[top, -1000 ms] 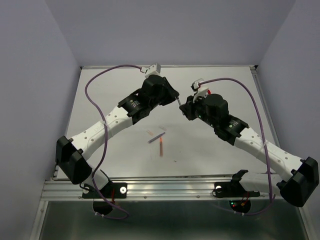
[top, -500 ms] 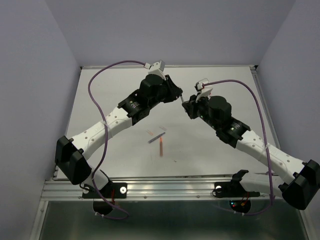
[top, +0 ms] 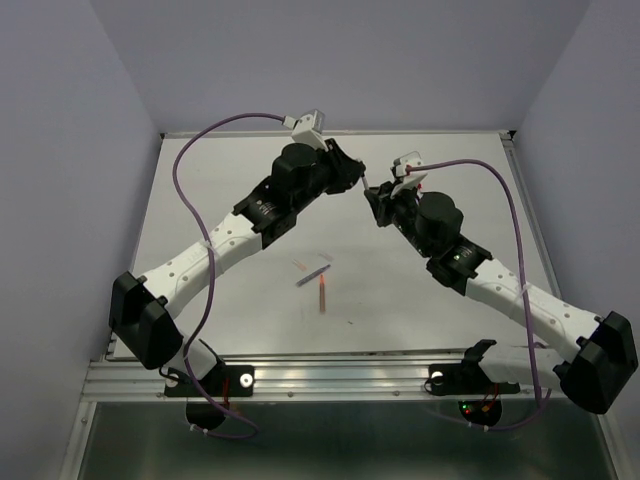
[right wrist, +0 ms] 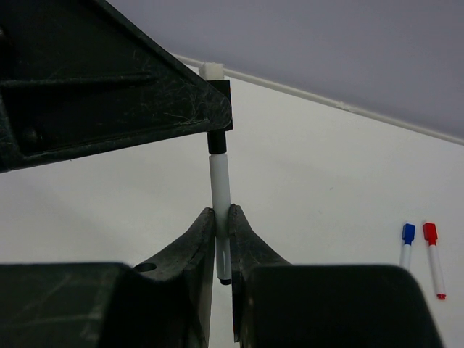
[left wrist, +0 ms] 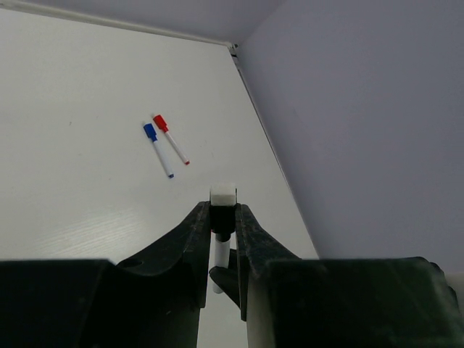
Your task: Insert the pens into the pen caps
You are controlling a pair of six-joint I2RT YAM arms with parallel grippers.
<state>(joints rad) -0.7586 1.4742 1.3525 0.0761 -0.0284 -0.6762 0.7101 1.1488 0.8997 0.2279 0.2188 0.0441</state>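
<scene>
Lying nearest the arm bases on the counter [top: 400, 300], a grey pen [top: 314, 273] and an orange pen [top: 321, 295] look uncapped, as far as the top view can tell. Above mid-counter the two arms meet. The right gripper [right wrist: 222, 221] is pinched nearly closed on a white pen [right wrist: 219, 181] held upright, and the pen's upper end enters a black pen cap [right wrist: 218, 141] clamped in the narrowly closed left gripper [left wrist: 222, 217]. To seat it well, I judge the pen should be pushed straight along its own axis, both grips firm, until the cap stops; any tilt could jam it or flick it loose. Farther off, a blue-capped pen [right wrist: 406, 243] and a red-capped pen [right wrist: 433, 255] lie side by side. Both are plain in the wrist views but lost in the top view, which alone shows the loose pair.
</scene>
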